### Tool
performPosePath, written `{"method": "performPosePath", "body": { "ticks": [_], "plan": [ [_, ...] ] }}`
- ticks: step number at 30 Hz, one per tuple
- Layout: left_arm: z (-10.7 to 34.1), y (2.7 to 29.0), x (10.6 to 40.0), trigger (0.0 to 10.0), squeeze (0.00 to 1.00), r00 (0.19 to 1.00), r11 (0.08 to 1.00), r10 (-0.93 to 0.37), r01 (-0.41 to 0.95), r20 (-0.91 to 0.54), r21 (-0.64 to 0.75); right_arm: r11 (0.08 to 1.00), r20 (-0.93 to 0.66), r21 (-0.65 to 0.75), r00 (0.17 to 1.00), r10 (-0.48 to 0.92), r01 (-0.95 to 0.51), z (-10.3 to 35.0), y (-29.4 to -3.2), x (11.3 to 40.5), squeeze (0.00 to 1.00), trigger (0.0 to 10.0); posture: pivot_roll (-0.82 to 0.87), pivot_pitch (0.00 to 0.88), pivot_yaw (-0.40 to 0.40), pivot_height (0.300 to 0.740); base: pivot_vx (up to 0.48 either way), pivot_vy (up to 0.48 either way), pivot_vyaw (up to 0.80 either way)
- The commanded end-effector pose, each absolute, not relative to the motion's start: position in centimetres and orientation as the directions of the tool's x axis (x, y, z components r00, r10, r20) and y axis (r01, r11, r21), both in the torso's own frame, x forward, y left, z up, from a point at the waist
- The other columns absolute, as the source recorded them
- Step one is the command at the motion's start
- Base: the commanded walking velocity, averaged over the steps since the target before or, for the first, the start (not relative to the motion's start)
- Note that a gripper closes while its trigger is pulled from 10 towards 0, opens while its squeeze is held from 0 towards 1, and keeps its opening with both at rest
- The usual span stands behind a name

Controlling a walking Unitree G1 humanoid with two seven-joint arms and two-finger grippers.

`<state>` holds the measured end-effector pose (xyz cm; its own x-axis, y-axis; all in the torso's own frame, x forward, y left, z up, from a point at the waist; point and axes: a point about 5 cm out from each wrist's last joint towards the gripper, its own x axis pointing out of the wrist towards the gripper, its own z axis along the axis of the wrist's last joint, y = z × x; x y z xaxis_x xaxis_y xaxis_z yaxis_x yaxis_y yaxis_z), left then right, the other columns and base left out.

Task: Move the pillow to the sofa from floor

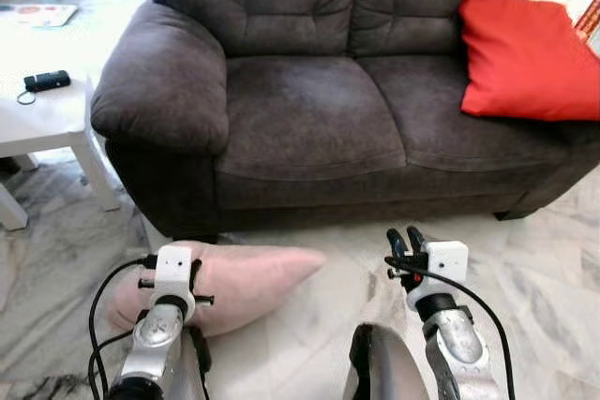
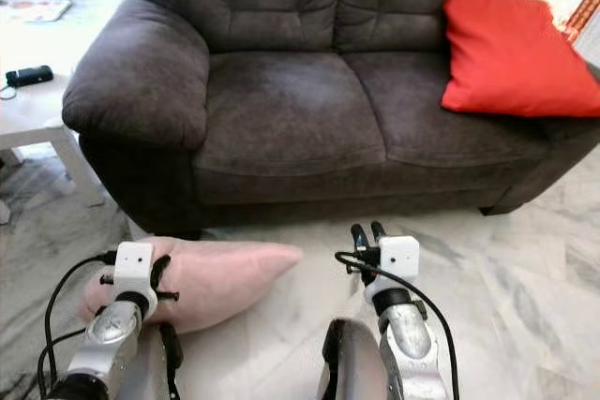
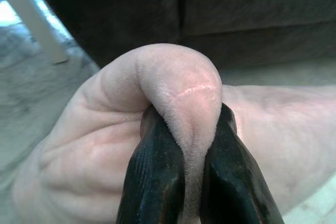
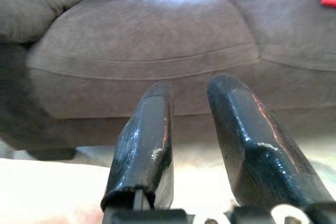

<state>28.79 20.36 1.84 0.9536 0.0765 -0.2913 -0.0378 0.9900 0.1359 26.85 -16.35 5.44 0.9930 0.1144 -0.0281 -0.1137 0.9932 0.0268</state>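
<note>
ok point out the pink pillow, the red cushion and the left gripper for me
pink pillow (image 1: 258, 278), left eye view, on its tapered end lying on the floor
red cushion (image 1: 525, 53), left eye view, middle of its face, on the sofa's right seat
left gripper (image 3: 193, 182), left wrist view, between the fingertips pinching a pillow fold

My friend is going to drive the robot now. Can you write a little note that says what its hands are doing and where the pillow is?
Left gripper: shut, pinching a fold of the pink pillow.
Right gripper: fingers a little apart, holding nothing, raised over the floor and pointing at the sofa front.
Pink pillow: on the marble floor in front of the dark grey sofa, near its left armrest. A red cushion sits at the sofa's right end.
Done: the pillow is gripped.
Left: lift it and put it on the sofa seat, then let go.
</note>
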Motion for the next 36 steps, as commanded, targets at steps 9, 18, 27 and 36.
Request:
{"method": "performPosePath", "body": {
  "ticks": [9, 18, 27, 36],
  "plan": [
    [2.7, 20.1, 29.4, 10.0, 0.00, 0.968, 0.991, 0.071, -0.041, -0.240, 0.129, 0.995, -0.027, 0.031, 0.995, 0.101, -0.100, 5.5, -16.8, 26.9, 0.00, 10.0, 0.04, 0.000, -0.059, 0.484, -0.330, 0.000, 0.00],
    [2.7, 20.1, 29.4, 10.0, 0.00, 0.968, 0.991, 0.071, -0.041, -0.240, 0.129, 0.995, -0.027, 0.031, 0.995, 0.101, -0.100, 5.5, -16.8, 26.9, 0.00, 10.0, 0.04, 0.000, -0.059, 0.484, -0.330, 0.000, 0.00],
    [2.7, 20.1, 29.4, 10.0, 0.00, 0.968, 0.991, 0.071, -0.041, -0.240, 0.129, 0.995, -0.027, 0.031, 0.995, 0.101, -0.100, 5.5, -16.8, 26.9, 0.00, 10.0, 0.04, 0.000, -0.059, 0.484, -0.330, 0.000, 0.00],
    [5.1, 19.6, 30.3, 10.0, 0.00, 0.992, 0.987, -0.004, 0.024, -0.123, 0.161, 0.993, -0.005, 0.084, 0.997, 0.081, -0.081, 5.7, -16.5, 27.6, 0.00, 10.0, 0.05, 0.000, -0.028, 0.484, -0.184, 0.000, 0.00]
  ]
}}
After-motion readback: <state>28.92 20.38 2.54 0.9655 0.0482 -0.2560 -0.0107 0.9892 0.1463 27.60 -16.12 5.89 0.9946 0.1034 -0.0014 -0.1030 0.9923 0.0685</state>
